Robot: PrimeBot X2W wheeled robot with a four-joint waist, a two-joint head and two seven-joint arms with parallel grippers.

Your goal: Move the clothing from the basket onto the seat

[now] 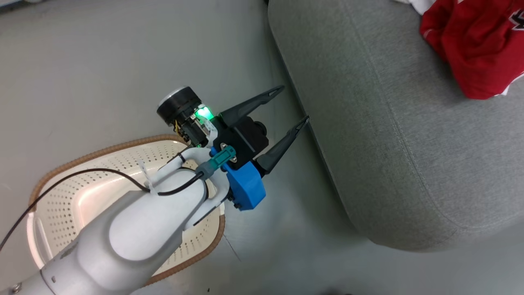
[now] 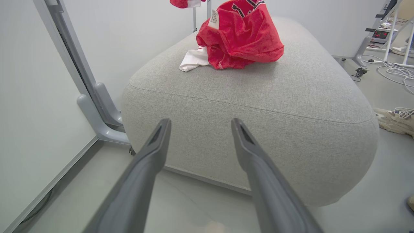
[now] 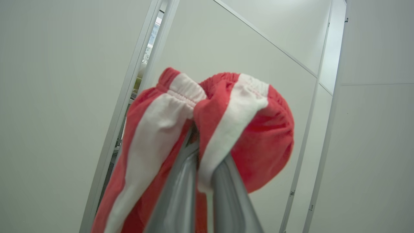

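Right wrist view: right tool (image 3: 201,152) pinching red clothing (image 3: 258,136) — head view: left tool (image 1: 294,103) spread.

The grey floor (image 1: 102,61) carries the basket (image 1: 57,205) and the seat (image 1: 389,135); crumpled red clothing (image 1: 475,45) lies on the seat's top.

The seat (image 1: 409,143) is matt grey woven cloth, slightly rough, with a stitched seam; the clothing (image 2: 242,38) on it is thin red mesh-like fabric. The basket (image 1: 57,196) is glossy cream perforated plastic with a brown woven-look rim (image 1: 102,152), the floor (image 1: 102,61) is smooth with a faint sheen, and the jaws of the left gripper (image 1: 294,103) look like matt dark plastic.
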